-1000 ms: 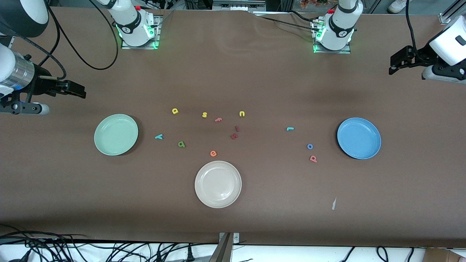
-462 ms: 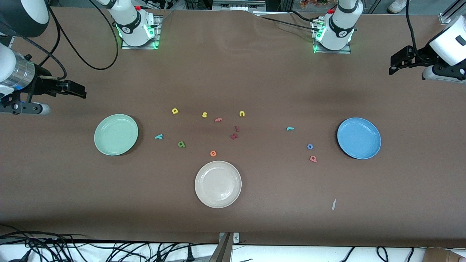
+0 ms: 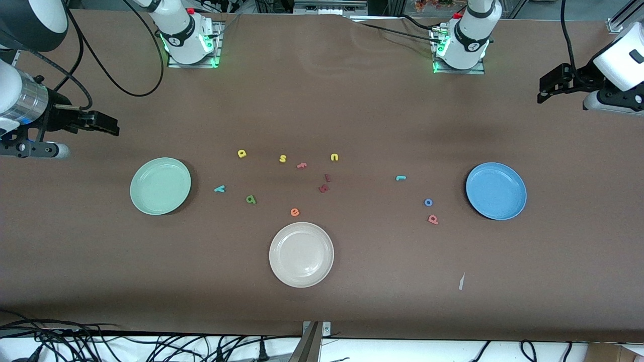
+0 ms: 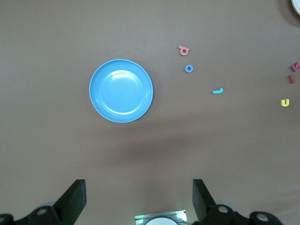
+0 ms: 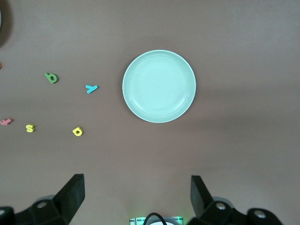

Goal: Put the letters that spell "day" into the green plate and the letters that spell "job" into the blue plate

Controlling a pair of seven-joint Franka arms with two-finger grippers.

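Observation:
The green plate (image 3: 160, 186) lies toward the right arm's end, with the teal y (image 3: 220, 189), green a (image 3: 251, 199) and yellow d (image 3: 242, 153) on the table beside it. The blue plate (image 3: 495, 190) lies toward the left arm's end, with the teal j (image 3: 400, 177), blue o (image 3: 428, 202) and pink b (image 3: 432, 219) close by. Both plates hold nothing. My right gripper (image 3: 108, 124) hangs open over bare table by the green plate (image 5: 159, 86). Over bare table by the blue plate (image 4: 121, 90), my left gripper (image 3: 544, 88) is open too.
A cream-white plate (image 3: 301, 254) sits nearer the front camera, at mid-table. Loose letters lie between the plates: yellow s (image 3: 283, 159), yellow u (image 3: 334, 157), pink f (image 3: 301, 165), two dark red letters (image 3: 323, 188) and an orange e (image 3: 295, 212).

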